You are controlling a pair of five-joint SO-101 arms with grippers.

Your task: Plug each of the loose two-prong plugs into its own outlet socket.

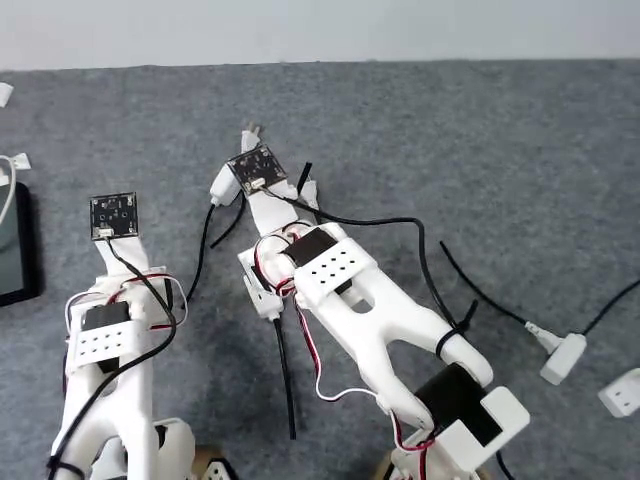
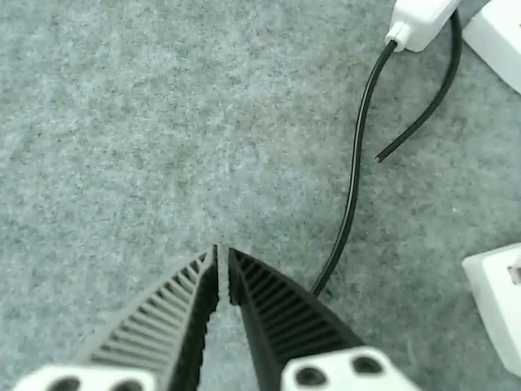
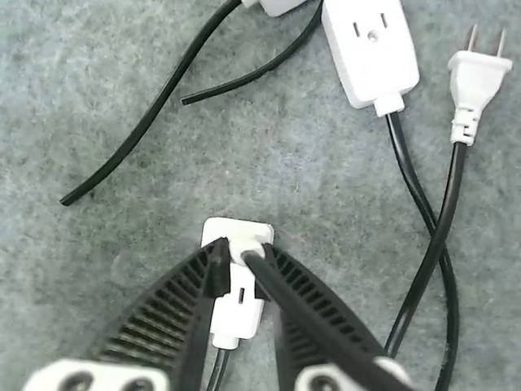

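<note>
So the left gripper sits over bare mat, with a cable just beside it. The right gripper is right over an outlet socket, holding a plug. Beyond that there's another outlet socket with a two-prong plug next to it, not touching. From the high view, a corded connector lies way off to the right of the arms, and a flat device is at the left edge.

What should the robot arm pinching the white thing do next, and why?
Probably push the white plug down into its socket: the right gripper is closed around the plug, and the outlet socket lies right beneath it.
</note>
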